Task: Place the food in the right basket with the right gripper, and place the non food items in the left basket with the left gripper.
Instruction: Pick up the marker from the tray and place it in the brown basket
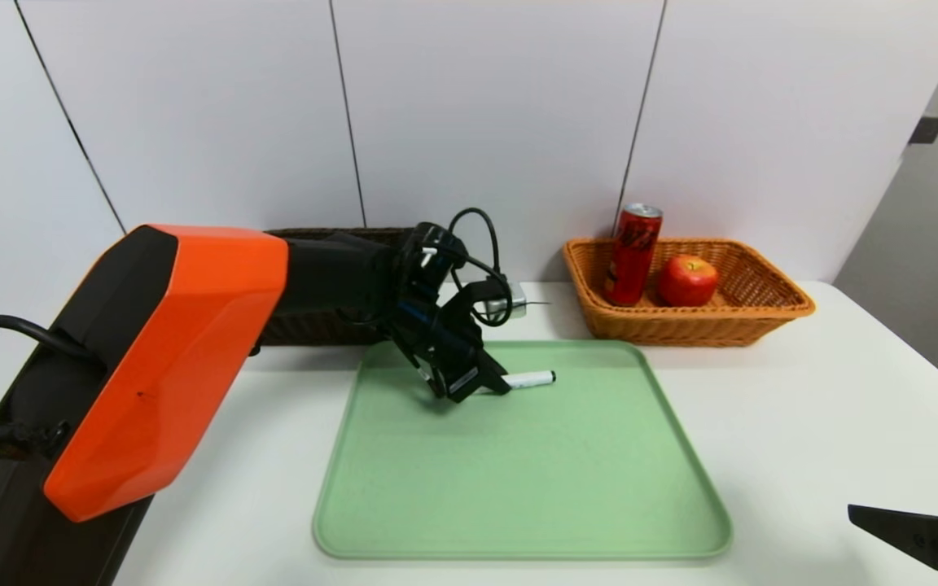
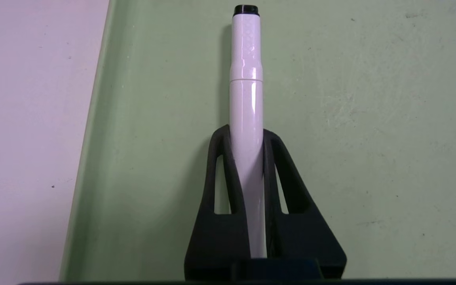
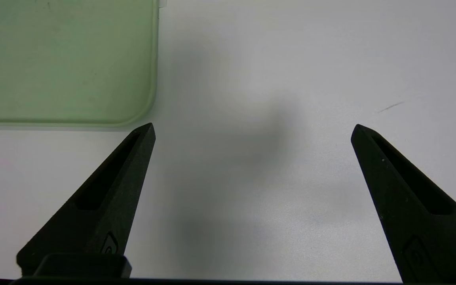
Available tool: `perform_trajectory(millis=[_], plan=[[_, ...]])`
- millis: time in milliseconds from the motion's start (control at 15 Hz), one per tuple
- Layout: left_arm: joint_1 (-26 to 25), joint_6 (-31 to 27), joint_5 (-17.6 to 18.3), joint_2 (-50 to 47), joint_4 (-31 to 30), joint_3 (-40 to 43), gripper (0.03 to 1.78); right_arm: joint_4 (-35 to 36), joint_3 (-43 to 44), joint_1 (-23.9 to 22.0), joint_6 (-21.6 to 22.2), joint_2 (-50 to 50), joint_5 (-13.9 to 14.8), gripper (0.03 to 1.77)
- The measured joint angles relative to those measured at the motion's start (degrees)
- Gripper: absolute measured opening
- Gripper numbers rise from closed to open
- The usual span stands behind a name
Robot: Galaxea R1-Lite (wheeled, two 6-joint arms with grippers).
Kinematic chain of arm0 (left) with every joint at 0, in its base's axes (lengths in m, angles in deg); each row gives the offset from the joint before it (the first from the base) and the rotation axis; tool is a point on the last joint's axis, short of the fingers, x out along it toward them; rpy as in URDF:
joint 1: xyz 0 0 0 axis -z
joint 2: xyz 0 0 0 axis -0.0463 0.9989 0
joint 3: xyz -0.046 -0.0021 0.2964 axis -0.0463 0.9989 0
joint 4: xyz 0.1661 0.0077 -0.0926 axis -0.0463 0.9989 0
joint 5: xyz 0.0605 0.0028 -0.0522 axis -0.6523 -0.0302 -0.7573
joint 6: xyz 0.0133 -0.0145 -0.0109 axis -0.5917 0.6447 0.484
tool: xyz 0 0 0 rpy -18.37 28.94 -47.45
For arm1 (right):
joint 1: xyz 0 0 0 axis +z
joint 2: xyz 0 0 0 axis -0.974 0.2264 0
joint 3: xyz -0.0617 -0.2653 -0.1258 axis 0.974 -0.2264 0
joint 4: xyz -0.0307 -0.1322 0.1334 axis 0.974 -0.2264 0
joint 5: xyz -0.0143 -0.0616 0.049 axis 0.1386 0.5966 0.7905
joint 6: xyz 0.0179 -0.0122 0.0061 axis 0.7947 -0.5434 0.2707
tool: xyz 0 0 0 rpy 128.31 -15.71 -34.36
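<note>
A white marker with a black end cap lies on the green tray near its far edge. My left gripper is shut on the marker, both black fingers pressing its barrel low over the tray. The right basket, orange wicker, holds a red can and a red apple. The dark left basket is mostly hidden behind my left arm. My right gripper hangs open over bare table at the near right, one finger showing in the head view.
The white table carries the tray in the middle and both baskets along the back wall. A corner of the tray appears in the right wrist view. A small grey camera sits on the left wrist.
</note>
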Motion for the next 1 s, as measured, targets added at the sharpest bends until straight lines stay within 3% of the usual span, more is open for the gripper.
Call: perform_trajectory(millis=[667, 867, 1000], plan=[[3.01, 8.77, -0.06, -7.38, -0.10, 0.04, 0.17, -0.06, -0.30, -0.05, 0.11, -0.83, -0.54, 1.71], [3.89, 16.70, -1.37, -12.45, -2.50, 0.02, 0.17, -0.09, -0.33, -0.05, 0.06, -1.13, -0.87, 1.71], [3.91, 24.72, -6.38, -15.62, -4.40, 0.02, 0.17, -0.06, -0.28, 0.04, -0.09, -1.19, -0.96, 1.71]])
